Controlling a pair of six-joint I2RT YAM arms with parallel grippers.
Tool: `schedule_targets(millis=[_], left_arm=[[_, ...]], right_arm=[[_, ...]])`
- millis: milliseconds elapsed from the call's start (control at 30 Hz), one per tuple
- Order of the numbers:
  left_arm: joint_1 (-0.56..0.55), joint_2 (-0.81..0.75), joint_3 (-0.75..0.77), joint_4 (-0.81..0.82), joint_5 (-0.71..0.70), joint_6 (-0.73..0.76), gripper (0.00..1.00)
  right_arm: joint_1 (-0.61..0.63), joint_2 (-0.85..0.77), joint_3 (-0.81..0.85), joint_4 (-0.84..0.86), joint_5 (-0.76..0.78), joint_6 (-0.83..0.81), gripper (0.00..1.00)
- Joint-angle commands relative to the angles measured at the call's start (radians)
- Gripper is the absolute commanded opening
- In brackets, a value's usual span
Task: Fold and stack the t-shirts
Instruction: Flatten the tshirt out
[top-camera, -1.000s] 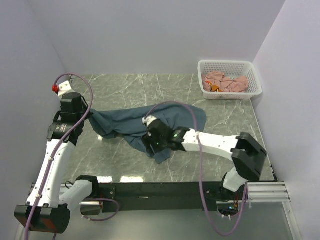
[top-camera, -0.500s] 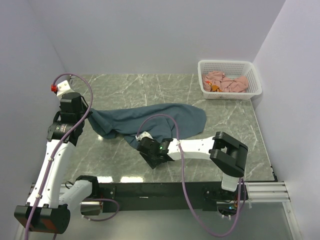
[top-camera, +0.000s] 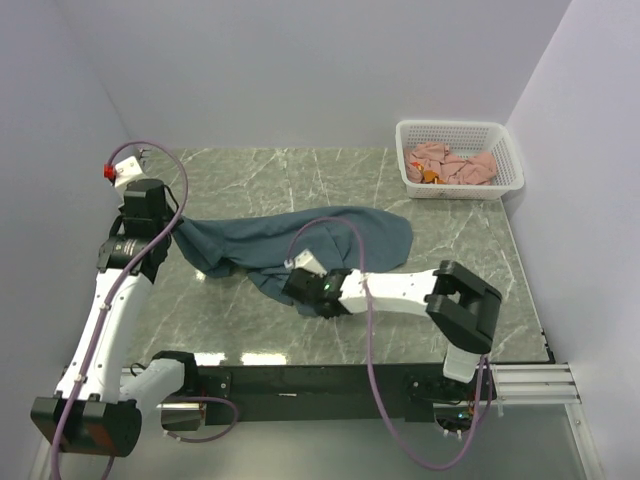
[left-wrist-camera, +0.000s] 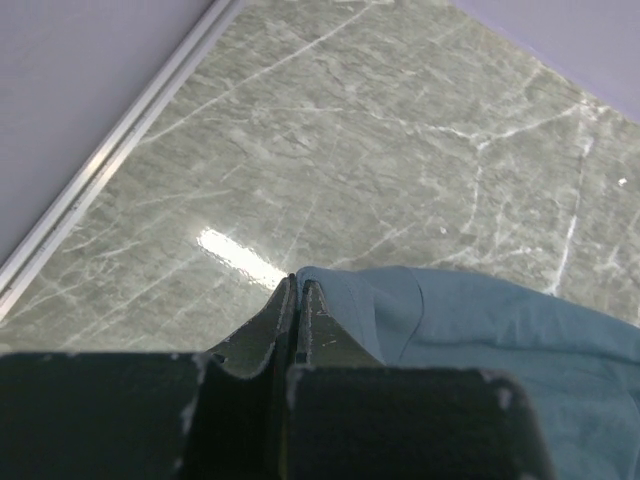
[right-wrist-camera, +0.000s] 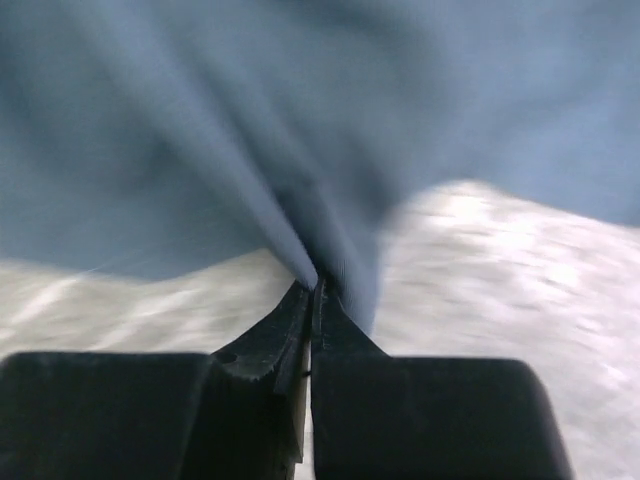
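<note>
A dark slate-blue t-shirt (top-camera: 330, 240) lies spread and rumpled across the middle of the marble table. My left gripper (left-wrist-camera: 298, 283) is shut on the shirt's left edge (left-wrist-camera: 480, 330), near the table's left side (top-camera: 180, 228). My right gripper (right-wrist-camera: 318, 283) is shut on a pinched fold of the same shirt (right-wrist-camera: 250, 150) at its near edge (top-camera: 300, 290), the cloth drawn into taut pleats from the jaws. Salmon-pink t-shirts (top-camera: 452, 165) lie crumpled in the basket at the back right.
A white lattice basket (top-camera: 458, 131) stands at the table's far right corner. Purple walls close in on the left, back and right. The table's front edge (top-camera: 340, 355) runs just behind the arm bases. Cables loop above both arms.
My right gripper has closed on the shirt's near edge after coming down to it. The left arm has shifted a little with its hold unchanged.
</note>
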Motion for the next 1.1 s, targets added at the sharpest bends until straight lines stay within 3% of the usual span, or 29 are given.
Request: schedule_targets(millis=[0,167,233,400,500,567,667,833,900,1067], left_arm=[[0.023,0.054,0.089,0.066,-0.055,0.039,0.01],[0.064,0.152,0.27,0.086,-0.053,0.062,0.01],[0.073,0.204,0.395,0.088,-0.041,0.065,0.01],[0.098,0.31,0.696,0.089,-0.016,0.088,0.01],[0.098,0.327,0.886,0.097,-0.015,0.117,0.01],[0.098,0.307,0.962,0.138,-0.009,0.144,0.01],[0.098,0.215,0.953,0.218,0.014,0.172,0.01],[0.098,0.001,0.863,0.28,0.06,0.224,0.01],[0.098,-0.082,0.839,0.284,0.076,0.24,0.01],[0.096,-0.177,0.899,0.257,0.097,0.301,0.01]], right_arm=[[-0.156,-0.17,0.102,-0.082,0.15,-0.067,0.0],[-0.438,-0.296,0.313,-0.099,0.1,-0.209,0.0],[-0.552,-0.312,0.479,-0.105,0.071,-0.249,0.0],[-0.68,-0.28,0.898,-0.131,0.029,-0.41,0.0],[-0.714,-0.298,1.045,-0.097,0.026,-0.504,0.0],[-0.718,-0.33,1.068,-0.043,0.028,-0.58,0.0],[-0.715,-0.448,1.021,0.046,0.022,-0.641,0.0],[-0.715,-0.752,0.785,0.148,-0.134,-0.664,0.0],[-0.715,-0.859,0.71,0.139,-0.179,-0.656,0.0],[-0.715,-0.984,0.7,0.007,-0.322,-0.615,0.0]])
